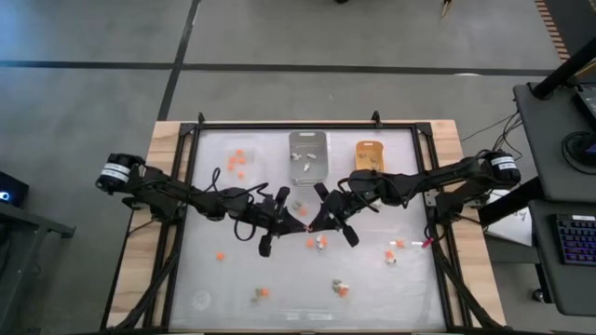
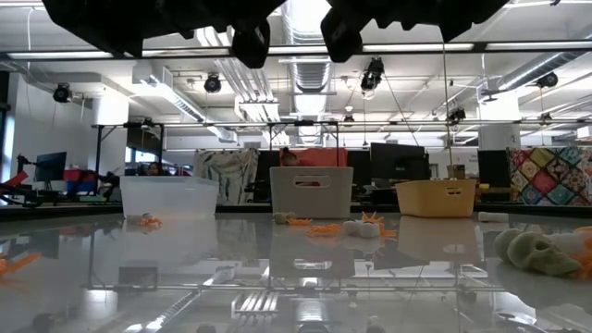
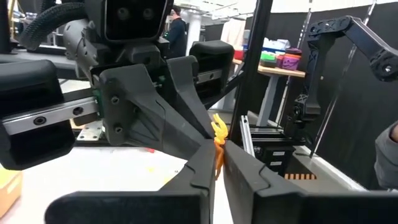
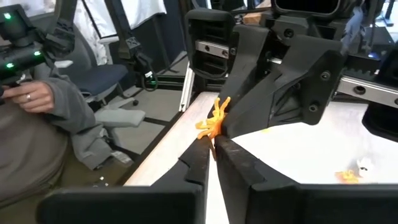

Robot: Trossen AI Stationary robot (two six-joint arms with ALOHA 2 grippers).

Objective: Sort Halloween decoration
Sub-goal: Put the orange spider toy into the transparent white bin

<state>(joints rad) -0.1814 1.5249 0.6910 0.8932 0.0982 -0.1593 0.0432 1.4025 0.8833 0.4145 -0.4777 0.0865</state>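
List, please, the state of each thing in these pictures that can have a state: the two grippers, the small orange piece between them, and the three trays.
Left gripper: jaws shut on the orange trinket.
Right gripper: jaws shut on the same orange trinket.
Orange trinket: held in the air between both grippers.
Clear tray: holds orange pieces.
Grey tray: holds pale pieces.
Orange-yellow tray: contents unclear.

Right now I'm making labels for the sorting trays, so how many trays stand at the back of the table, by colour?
Clear tray: 1
Grey tray: 1
Yellow tray: 1
Total: 3
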